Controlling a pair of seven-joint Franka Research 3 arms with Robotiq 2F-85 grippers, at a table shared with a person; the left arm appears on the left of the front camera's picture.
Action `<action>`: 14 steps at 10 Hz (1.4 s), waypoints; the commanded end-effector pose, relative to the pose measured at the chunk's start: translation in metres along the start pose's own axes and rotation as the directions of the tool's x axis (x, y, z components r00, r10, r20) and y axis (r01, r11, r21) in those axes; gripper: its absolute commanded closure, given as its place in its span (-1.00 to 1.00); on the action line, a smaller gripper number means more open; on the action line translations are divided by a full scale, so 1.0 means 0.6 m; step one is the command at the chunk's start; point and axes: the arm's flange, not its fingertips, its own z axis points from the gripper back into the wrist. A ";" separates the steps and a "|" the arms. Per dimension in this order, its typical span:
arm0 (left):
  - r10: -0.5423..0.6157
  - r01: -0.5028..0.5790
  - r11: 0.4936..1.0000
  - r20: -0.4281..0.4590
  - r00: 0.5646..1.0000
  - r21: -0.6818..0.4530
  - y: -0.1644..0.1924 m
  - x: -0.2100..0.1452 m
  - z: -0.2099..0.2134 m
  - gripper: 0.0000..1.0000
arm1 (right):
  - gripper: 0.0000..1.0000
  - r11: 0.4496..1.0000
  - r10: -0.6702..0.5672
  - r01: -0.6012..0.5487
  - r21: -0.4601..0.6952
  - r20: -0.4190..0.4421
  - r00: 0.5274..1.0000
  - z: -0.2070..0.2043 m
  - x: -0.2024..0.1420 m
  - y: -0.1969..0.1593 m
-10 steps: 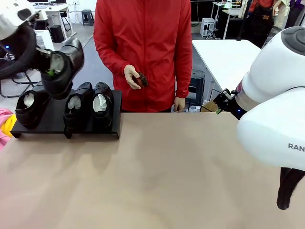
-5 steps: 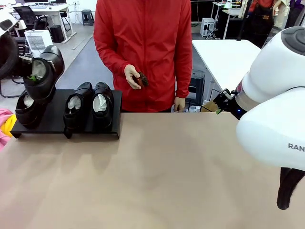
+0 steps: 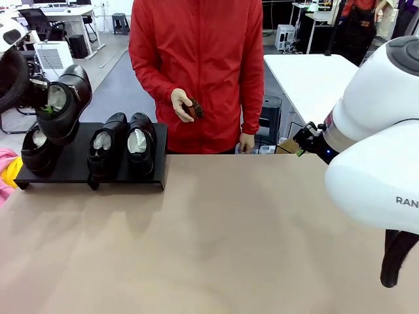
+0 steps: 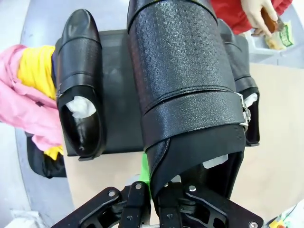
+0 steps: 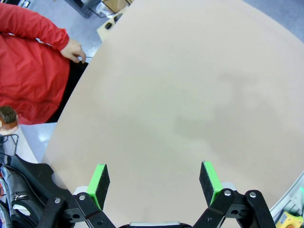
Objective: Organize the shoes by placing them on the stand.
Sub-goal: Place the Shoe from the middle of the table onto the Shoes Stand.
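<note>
The left gripper (image 4: 156, 187) holds the fourth shoe (image 3: 63, 104) clamped in its jaws above the stand (image 3: 78, 167), where three shoes sit. Next, lower it into the empty slot. The right gripper (image 5: 154, 183) hangs open over the counter (image 3: 216, 235).

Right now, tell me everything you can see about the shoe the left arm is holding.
The held shoe is glossy black leather with a perforated panel across the top and a strap with a metal buckle. White paper fills its opening. The left end effector, shut, grips its heel rim. It hangs tilted in the air above the stand's empty slot, between the shoes already placed.
</note>
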 end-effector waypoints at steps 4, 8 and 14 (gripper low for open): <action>-0.008 0.008 1.000 0.004 1.000 0.000 0.004 0.000 -0.006 1.00 | -1.00 1.000 0.024 -0.024 0.003 0.002 1.000 0.001 0.006 0.004; -0.057 0.057 0.998 0.009 0.998 -0.027 0.047 0.002 -0.052 1.00 | -1.00 1.000 0.024 -0.024 0.003 0.002 1.000 0.001 0.006 0.004; -0.048 0.048 0.998 0.000 0.999 -0.045 0.083 -0.006 -0.144 1.00 | -1.00 1.000 0.024 -0.024 0.003 0.002 1.000 0.001 0.006 0.004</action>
